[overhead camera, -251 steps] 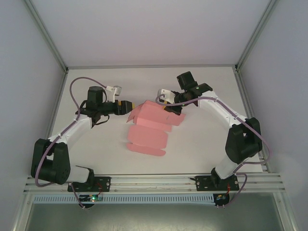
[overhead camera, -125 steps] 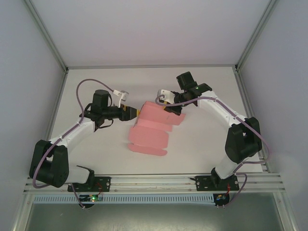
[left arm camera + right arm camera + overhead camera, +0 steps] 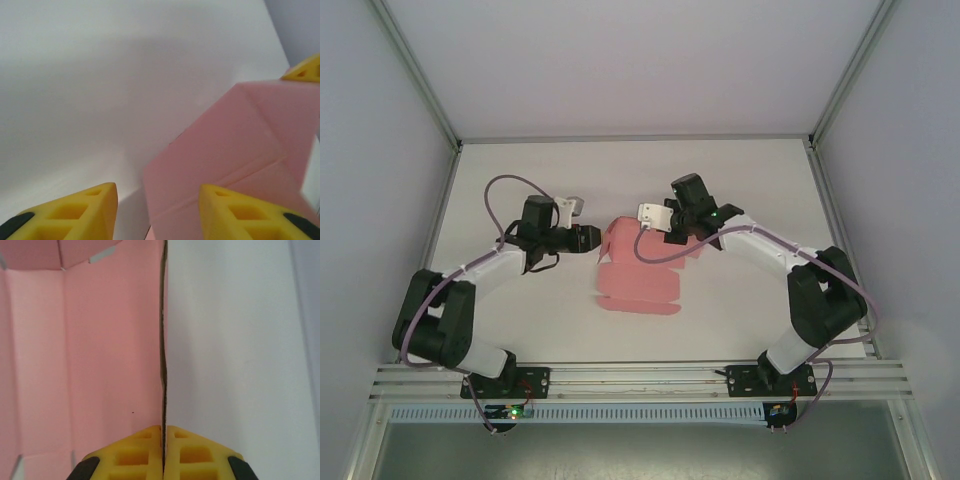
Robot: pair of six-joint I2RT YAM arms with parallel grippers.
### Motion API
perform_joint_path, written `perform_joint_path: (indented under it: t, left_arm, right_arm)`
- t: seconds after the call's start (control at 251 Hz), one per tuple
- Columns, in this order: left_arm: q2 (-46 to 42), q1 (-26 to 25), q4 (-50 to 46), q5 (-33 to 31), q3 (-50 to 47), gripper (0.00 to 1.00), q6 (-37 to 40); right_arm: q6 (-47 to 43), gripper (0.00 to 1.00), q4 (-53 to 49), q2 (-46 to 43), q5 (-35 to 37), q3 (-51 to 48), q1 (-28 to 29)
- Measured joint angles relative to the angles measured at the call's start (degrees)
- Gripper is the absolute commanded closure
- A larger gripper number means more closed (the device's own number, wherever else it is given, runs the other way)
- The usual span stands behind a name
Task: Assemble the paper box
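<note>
Right pincer (image 3: 163,440) pinches a wall of the paper box (image 3: 638,285); left pincer (image 3: 157,207), half open, sits at its nine o'clock. Shoving could crease thin card.

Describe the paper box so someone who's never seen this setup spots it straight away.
On the white table, look near the centre. The paper box is the partly folded pink card there, one edge pinched by the right gripper. Nothing else on the table is pink.

The white table (image 3: 740,315) carries the partly folded pink paper box (image 3: 638,288) at its middle, flaps lying flat on the near side.
</note>
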Motion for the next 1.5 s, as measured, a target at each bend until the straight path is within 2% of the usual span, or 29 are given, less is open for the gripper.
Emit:
perform_joint_path:
  t: [0.152,0.383,0.555,0.77,1.109,1.501]
  left_arm:
    - [3.58,0.07,1.81,-0.28,-0.02,0.55,-1.6]
    - [8.59,1.18,5.16,0.22,1.44,0.56,-3.85]
    - [10.97,1.7,7.28,0.22,1.7,0.56,-4.04]
    - [15.5,3.06,8.55,1.09,2.82,0.58,-4.68]
    - [15.82,3.06,8.81,1.68,3.19,0.59,-4.66]
    - [15.82,3.06,9.01,1.92,4.24,0.59,-4.17]
  right_arm:
    - [-1.95,1.0,6.27,-1.46,4.39,-3.43,1.57]
    - [-5.64,1.0,7.41,-3.19,7.15,-3.28,2.12]
    - [-8.2,1.0,7.37,1.57,12.83,-1.31,3.8]
    - [-10.03,1.0,13.07,7.39,20.31,-2.97,6.1]
    - [-14.99,1.0,22.95,4.74,26.1,-6.78,7.21]
    - [-21.64,1.0,41.16,4.17,32.06,-16.83,10.58]
